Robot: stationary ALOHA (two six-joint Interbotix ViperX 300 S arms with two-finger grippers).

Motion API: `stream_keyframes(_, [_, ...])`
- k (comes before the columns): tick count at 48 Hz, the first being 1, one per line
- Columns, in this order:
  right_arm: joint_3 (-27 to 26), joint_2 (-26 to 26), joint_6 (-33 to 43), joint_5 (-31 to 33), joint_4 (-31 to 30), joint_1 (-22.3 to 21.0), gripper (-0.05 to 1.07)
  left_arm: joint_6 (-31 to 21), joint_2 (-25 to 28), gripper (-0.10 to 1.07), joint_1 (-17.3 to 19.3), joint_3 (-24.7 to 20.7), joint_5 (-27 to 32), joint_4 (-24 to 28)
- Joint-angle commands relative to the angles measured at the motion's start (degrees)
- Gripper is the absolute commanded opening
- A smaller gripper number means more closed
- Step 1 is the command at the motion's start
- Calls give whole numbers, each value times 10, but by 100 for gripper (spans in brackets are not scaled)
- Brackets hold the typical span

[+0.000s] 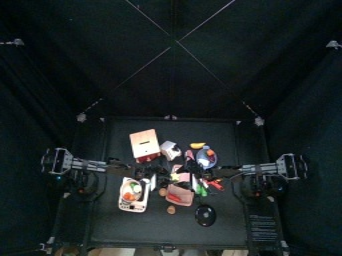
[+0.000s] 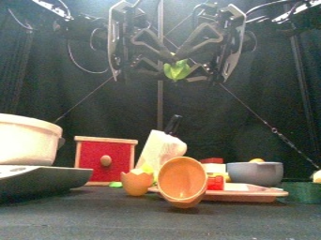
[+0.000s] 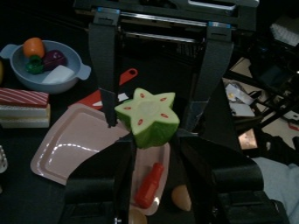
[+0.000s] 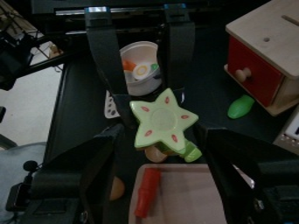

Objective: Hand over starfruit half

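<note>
Both arms are up high over the table [image 2: 75, 217], meeting in the middle. The starfruit half [image 2: 179, 69] hangs between them, with the left end effector [image 3: 149, 131] clamped on it and the right end effector [image 4: 163, 122] open, well above the clutter below.
</note>
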Motion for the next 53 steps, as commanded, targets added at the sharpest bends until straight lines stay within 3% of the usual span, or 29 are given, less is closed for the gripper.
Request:
stream_keyframes(1, [-12, -7, 1, -2, 1, -1, 94, 2, -3, 72, 4, -16, -3, 3])
stream_keyframes(11, [-13, -7, 0, -1, 0, 0, 90, 2, -3, 72, 3, -16, -2, 3])
stream_keyframes(27, [-11, -7, 1, -1, 2, 0, 61, 4, -3, 74, 3, -12, -2, 4])
stream_keyframes(53, [0, -7, 0, 2, -1, 2, 60, 4, -1, 102, 4, -8, -2, 4])
